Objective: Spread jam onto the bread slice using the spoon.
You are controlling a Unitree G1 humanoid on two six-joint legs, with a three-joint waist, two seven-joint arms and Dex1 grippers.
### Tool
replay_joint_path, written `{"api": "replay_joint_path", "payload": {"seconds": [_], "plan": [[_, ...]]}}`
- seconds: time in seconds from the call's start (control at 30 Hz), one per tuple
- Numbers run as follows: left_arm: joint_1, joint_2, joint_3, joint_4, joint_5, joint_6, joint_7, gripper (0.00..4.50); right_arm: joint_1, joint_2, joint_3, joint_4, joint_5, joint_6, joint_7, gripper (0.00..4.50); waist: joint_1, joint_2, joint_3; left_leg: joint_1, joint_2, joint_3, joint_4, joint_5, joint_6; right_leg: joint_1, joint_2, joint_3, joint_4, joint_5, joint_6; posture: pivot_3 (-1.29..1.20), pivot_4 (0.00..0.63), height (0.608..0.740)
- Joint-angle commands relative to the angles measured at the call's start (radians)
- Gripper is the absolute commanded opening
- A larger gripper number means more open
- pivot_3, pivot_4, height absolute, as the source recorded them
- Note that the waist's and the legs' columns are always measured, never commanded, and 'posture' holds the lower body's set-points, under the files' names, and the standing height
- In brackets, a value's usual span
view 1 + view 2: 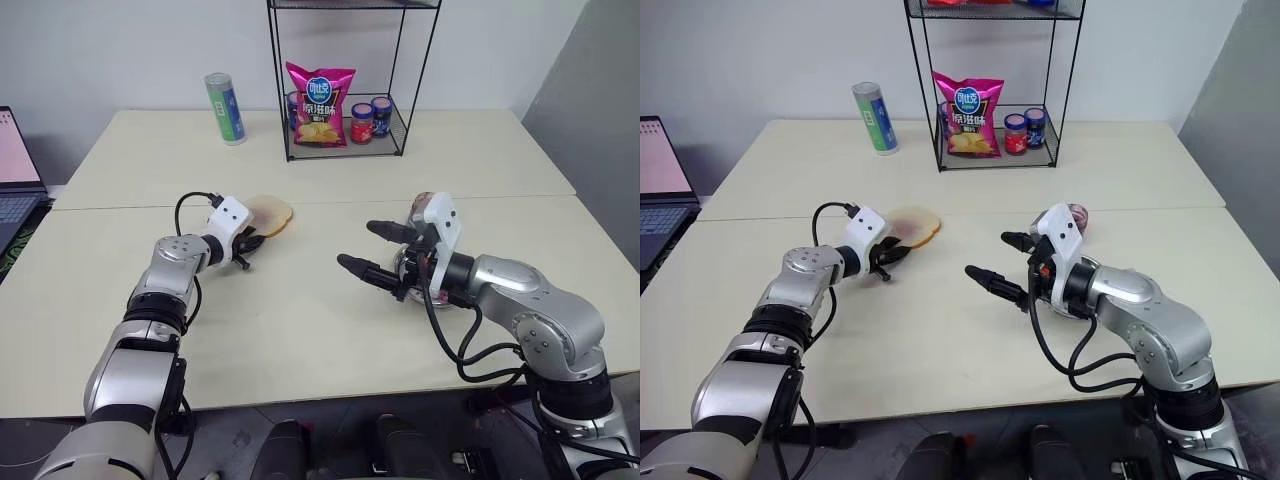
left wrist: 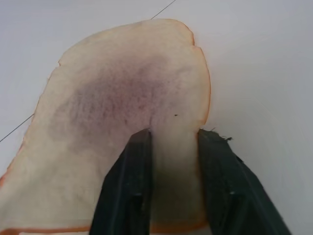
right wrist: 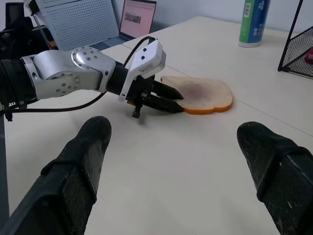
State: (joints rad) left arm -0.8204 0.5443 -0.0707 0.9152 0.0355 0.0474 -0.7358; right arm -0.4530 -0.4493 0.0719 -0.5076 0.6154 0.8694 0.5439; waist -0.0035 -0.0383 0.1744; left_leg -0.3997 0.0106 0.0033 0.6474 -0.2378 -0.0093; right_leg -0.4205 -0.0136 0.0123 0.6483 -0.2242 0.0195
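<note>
At left claw [image 3: 171,100] | bread slice [image 3: 203,94] near edge pinched | right claw [image 1: 372,250] spread

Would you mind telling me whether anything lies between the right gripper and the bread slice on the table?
No, the left gripper sits at the near edge of the bread slice, on the side away from the right gripper. Only bare table lies between them. The right gripper's jaws stand wide open and empty.
</note>
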Motion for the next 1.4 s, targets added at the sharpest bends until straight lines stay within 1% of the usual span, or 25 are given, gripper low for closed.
{"api": "replay_joint_path", "payload": {"seconds": [0.03,0.13,0.2,0.27,0.33,0.4,0.47,0.53,0.6,0.7,0.87,0.93,1.07,1.13,1.17,1.23,1.3,1.37,1.4], "plan": [[-0.002,0.0,0.006,0.008,0.0,0.026,-0.015,0.52,-0.013,-0.017,-0.033,-0.036,0.018,-0.004,0.005,4.5,0.0,0.0,0.0,0.0,0.0,0.0,0.0,0.0,0.0,0.0,0.0,0.0,0.0,0.0,0.0,0.0,0.15,0.74],[-0.006,0.002,0.014,0.004,-0.004,0.033,-0.015,0.04,-0.016,-0.022,-0.033,-0.028,0.016,-0.008,0.01,4.5,0.0,0.0,0.0,0.0,0.0,0.0,0.0,0.0,0.0,0.0,0.0,0.0,0.0,0.0,0.0,0.0,0.15,0.74],[-0.002,0.004,0.019,-0.056,-0.03,0.039,-0.074,0.0,-0.018,-0.033,-0.037,-0.018,0.016,-0.014,0.025,4.5,0.0,0.0,0.0,0.0,0.0,0.0,0.0,0.0,0.0,0.0,0.0,0.0,0.0,0.0,0.0,0.0,0.15,0.74],[0.022,0.001,0.02,-0.225,-0.103,0.084,-0.193,0.0,-0.021,-0.06,-0.051,-0.013,0.021,-0.016,0.052,4.5,0.0,0.0,0.0,0.0,0.0,0.0,0.0,0.0,0.0,0.0,0.0,0.0,0.0,0.0,0.0,0.0,0.15,0.74],[0.05,0.004,0.016,-0.353,-0.143,0.138,-0.256,0.0,-0.02,-0.082,-0.063,-0.016,0.032,-0.01,0.069,4.5,0.002,0.0,0.0,-0.002,0.0,0.0,0.0,0.0,0.0,-0.001,0.0,0.0,-0.001,0.001,-0.002,0.0,0.15,0.74],[0.11,0.028,-0.011,-0.501,-0.161,0.186,-0.318,0.0,-0.006,-0.119,-0.095,-0.042,0.07,0.016,0.096,4.5,0.001,0.0,0.0,-0.003,-0.001,0.0,0.0,0.0,0.0,-0.001,0.0,0.001,-0.002,0.003,-0.004,0.0,0.15,0.74],[0.19,0.074,-0.053,-0.665,-0.167,0.235,-0.388,0.0,0.016,-0.169,-0.133,-0.079,0.13,0.054,0.125,4.5,0.0,0.0,0.0,-0.002,-0.001,0.0,-0.001,0.0,0.0,-0.001,-0.001,0.002,-0.002,0.002,-0.004,0.0,0.15,0.74],[0.254,0.118,-0.086,-0.78,-0.168,0.266,-0.434,0.0,0.035,-0.207,-0.154,-0.107,0.175,0.08,0.143,4.5,-0.004,0.0,0.0,-0.002,-0.001,0.0,-0.001,0.0,0.0,-0.001,-0.001,0.003,-0.002,0.002,-0.004,0.0,0.15,0.74],[0.316,0.163,-0.122,-0.864,-0.149,0.25,-0.471,0.0,0.054,-0.237,-0.166,-0.131,0.209,0.1,0.151,4.5,-0.011,0.0,0.0,-0.001,0.001,-0.001,-0.002,0.0,0.0,-0.001,-0.001,0.003,-0.001,0.001,-0.005,0.0,0.15,0.74],[0.34,0.173,-0.154,-0.866,-0.105,0.208,-0.451,0.0,0.07,-0.248,-0.168,-0.142,0.235,0.11,0.141,4.5,-0.011,0.0,0.0,0.0,0.002,-0.003,-0.002,0.0,0.0,-0.001,0.001,0.002,0.001,-0.002,-0.003,0.0,0.15,0.74],[0.299,0.095,-0.193,-0.809,-0.057,0.177,-0.378,0.0,0.067,-0.212,-0.139,-0.135,0.233,0.103,0.088,4.5,-0.002,0.0,0.0,0.0,0.002,-0.003,0.0,0.0,0.001,0.0,0.003,0.003,0.001,-0.001,-0.002,0.0,0.15,0.74],[0.284,0.074,-0.202,-0.785,-0.036,0.157,-0.353,0.0,0.069,-0.207,-0.14,-0.132,0.236,0.105,0.076,4.5,0.001,0.0,0.0,-0.001,0.001,-0.002,0.0,0.0,0.001,0.0,0.005,0.003,-0.001,-0.001,-0.001,0.0,0.15,0.74],[0.273,0.046,-0.208,-0.754,-0.017,0.138,-0.326,0.0,0.093,-0.217,-0.152,-0.122,0.225,0.094,0.061,4.5,0.001,0.0,0.0,-0.002,-0.001,0.0,0.0,0.0,0.001,0.0,0.005,0.003,-0.003,-0.001,0.001,0.0,0.15,0.74],[0.28,0.048,-0.217,-0.753,-0.005,0.12,-0.326,0.54,0.111,-0.224,-0.16,-0.118,0.219,0.086,0.059,4.5,0.001,0.0,0.0,-0.002,-0.001,0.0,0.0,0.0,0.001,0.0,0.004,0.004,-0.002,-0.001,0.001,0.0,0.15,0.74],[0.284,0.051,-0.218,-0.751,0.003,0.114,-0.323,0.65,0.121,-0.228,-0.167,-0.117,0.22,0.085,0.058,4.5,0.002,0.0,0.0,-0.002,-0.001,-0.001,0.0,0.0,0.001,0.0,0.004,0.004,-0.002,-0.001,0.001,0.0,0.15,0.74],[0.293,0.058,-0.205,-0.756,-0.005,0.116,-0.329,1.15,0.155,-0.234,-0.193,-0.117,0.222,0.082,0.05,4.5,0.002,0.0,0.0,-0.001,0.0,-0.001,0.001,0.0,0.001,0.0,0.004,0.004,-0.001,-0.001,0.001,0.0,0.15,0.74],[0.301,0.068,-0.188,-0.778,-0.024,0.136,-0.344,1.62,0.192,-0.236,-0.231,-0.119,0.236,0.086,0.039,4.5,0.002,0.0,0.0,-0.001,0.0,-0.002,0.001,0.0,0.001,0.001,0.004,0.004,-0.001,-0.001,0.001,0.0,0.15,0.74],[0.31,0.087,-0.178,-0.802,-0.037,0.151,-0.362,1.99,0.236,-0.246,-0.275,-0.122,0.247,0.087,0.037,4.5,0.002,0.0,0.0,-0.001,0.0,-0.001,0.001,0.0,0.001,0.0,0.004,0.004,-0.001,-0.001,0.001,0.0,0.15,0.74],[0.313,0.104,-0.17,-0.815,-0.047,0.16,-0.375,2.26,0.264,-0.248,-0.316,-0.118,0.254,0.09,0.025,4.5,0.002,0.0,0.0,-0.001,0.0,-0.001,0.001,0.0,0.001,0.0,0.004,0.004,-0.001,-0.001,0.001,0.0,0.15,0.74]]}}
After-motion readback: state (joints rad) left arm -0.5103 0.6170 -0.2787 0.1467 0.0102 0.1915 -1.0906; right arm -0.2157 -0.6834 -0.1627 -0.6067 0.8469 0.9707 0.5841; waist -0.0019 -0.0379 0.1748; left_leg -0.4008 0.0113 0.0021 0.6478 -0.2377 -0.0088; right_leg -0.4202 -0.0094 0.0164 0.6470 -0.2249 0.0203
